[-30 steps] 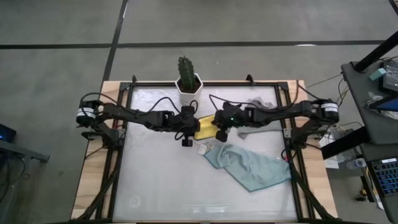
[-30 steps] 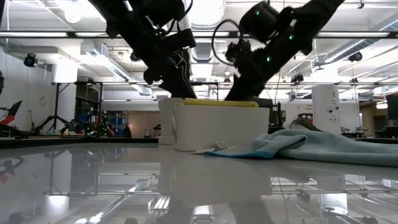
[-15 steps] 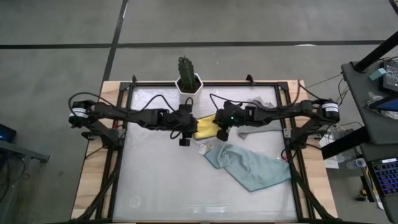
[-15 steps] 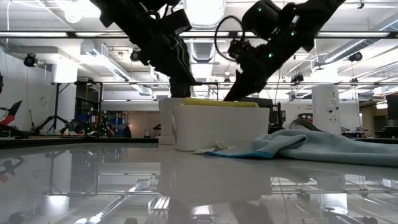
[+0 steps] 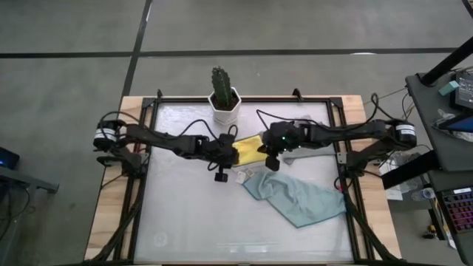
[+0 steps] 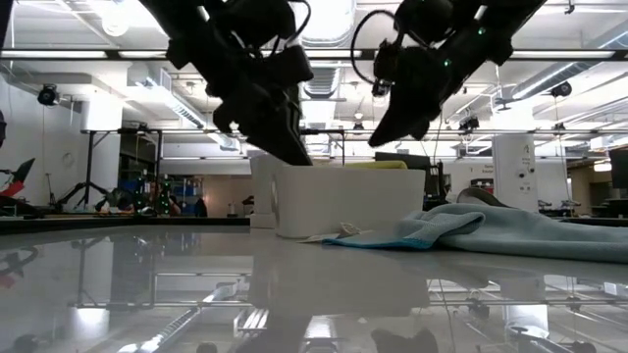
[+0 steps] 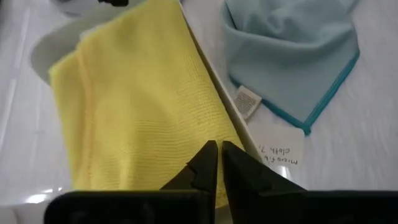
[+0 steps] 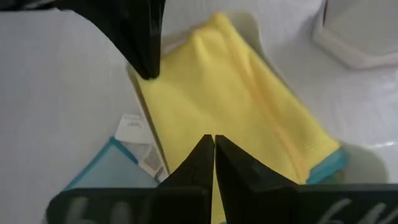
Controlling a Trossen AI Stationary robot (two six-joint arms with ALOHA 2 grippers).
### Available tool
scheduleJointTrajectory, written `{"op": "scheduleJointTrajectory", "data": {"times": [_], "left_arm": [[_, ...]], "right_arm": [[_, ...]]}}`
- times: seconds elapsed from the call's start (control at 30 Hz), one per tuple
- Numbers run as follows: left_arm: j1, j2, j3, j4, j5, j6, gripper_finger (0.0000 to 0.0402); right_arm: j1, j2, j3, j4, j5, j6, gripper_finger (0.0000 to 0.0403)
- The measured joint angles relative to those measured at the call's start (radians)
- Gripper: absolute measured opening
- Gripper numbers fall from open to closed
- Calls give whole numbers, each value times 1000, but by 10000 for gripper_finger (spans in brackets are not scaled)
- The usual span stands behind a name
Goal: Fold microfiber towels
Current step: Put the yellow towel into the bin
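1. The left gripper (image 7: 214, 163) hung over the white tray (image 6: 348, 201) near the middle of the tabletop's far edge, its fingers pressed together and holding nothing, just above the folded yellow towel (image 5: 247, 149) lying in the tray
2. The right gripper (image 8: 210, 155) hovered over the same towel from the other side, fingers likewise pressed together and empty
3. One pale teal towel (image 5: 295, 196) lay crumpled on the tabletop (image 5: 185, 214) right of centre, a corner touching the tray
4. One potted cactus (image 5: 222, 93) stood at the far edge, and part of a grey towel (image 5: 305, 123) showed behind the right arm
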State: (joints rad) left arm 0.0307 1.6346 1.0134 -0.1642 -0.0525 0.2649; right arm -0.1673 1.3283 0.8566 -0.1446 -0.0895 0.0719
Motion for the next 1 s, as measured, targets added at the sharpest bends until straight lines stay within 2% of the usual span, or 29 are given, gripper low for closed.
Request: {"op": "scheduleJointTrajectory", "data": {"times": [0.3, 0.47, 1.0], "left_arm": [[1, 59, 0, 21, -3, -28, 10], [0, 55, 1, 15, -7, -28, 11], [0, -75, 5, -2, -7, -23, 11]], "right_arm": [[-7, 112, 0, -15, 5, 0, 9], [-16, 132, -1, -33, 8, 0, 9], [-17, 45, -1, -53, 17, -1, 9]]}}
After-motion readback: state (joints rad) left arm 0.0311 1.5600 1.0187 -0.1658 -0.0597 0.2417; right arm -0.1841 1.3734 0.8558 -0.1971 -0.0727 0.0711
